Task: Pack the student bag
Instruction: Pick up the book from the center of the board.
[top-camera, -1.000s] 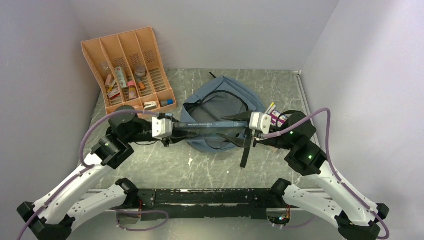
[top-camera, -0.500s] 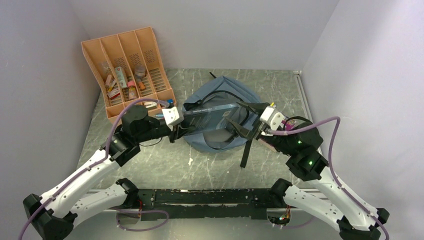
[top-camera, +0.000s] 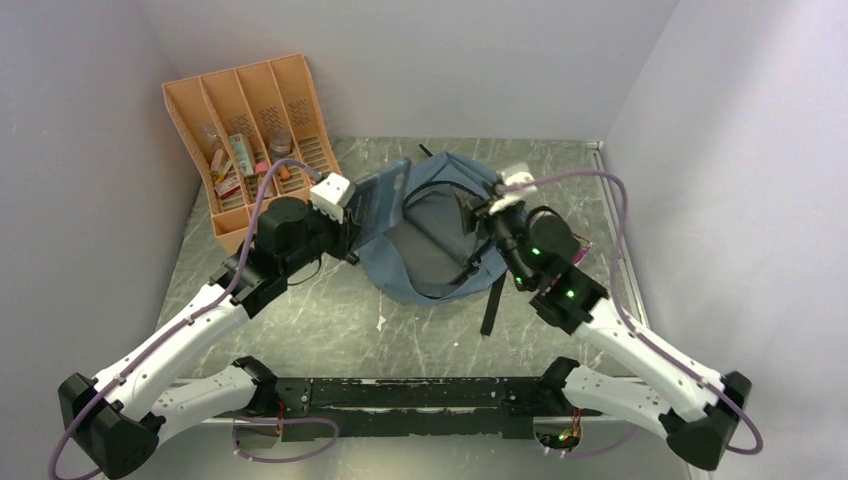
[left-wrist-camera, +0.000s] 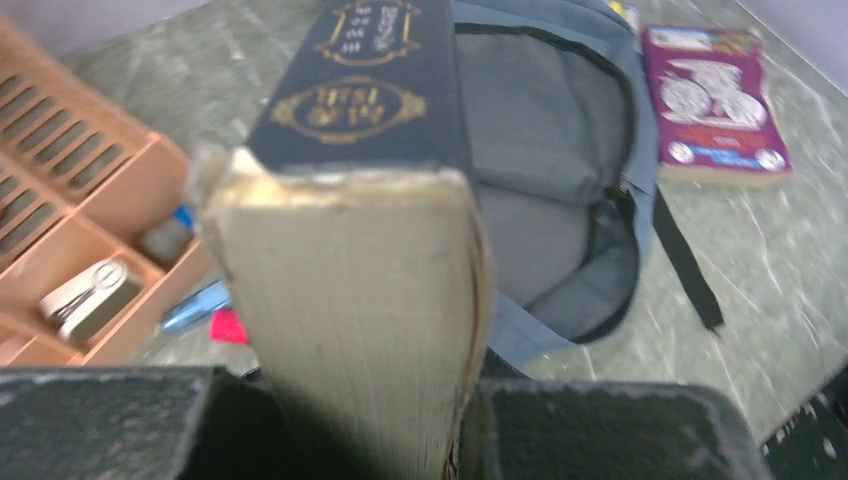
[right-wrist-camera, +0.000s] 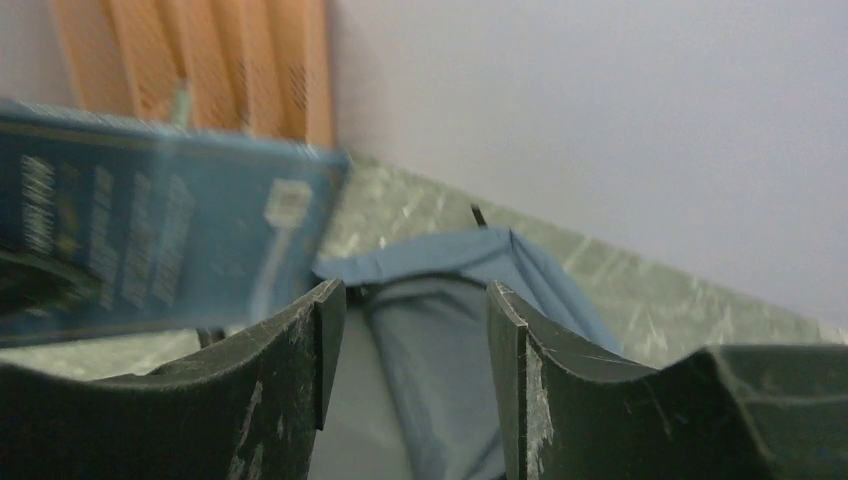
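You're pinching the dark book (left-wrist-camera: 360, 250) in the left gripper (left-wrist-camera: 345, 410), tilting it on end at the left edge of the student bag (top-camera: 440, 245), likely to slide it in. The bag is lying mid-surface (top-camera: 400, 330), unzipped. Your right gripper (right-wrist-camera: 415, 330), spread and empty, is hovering by its far rim, probably to hold the mouth wide.

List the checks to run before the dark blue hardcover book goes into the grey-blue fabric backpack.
1. Dark blue hardcover book clamped in left gripper: ok.
2. Grey-blue fabric backpack main compartment unzipped: ok.
3. Book above the opening: not ok, it hangs at the backpack's left edge.
4. Right gripper holding the opening's edge: not ok; jaws apart.
5. Loose black strap clear of the opening: ok.
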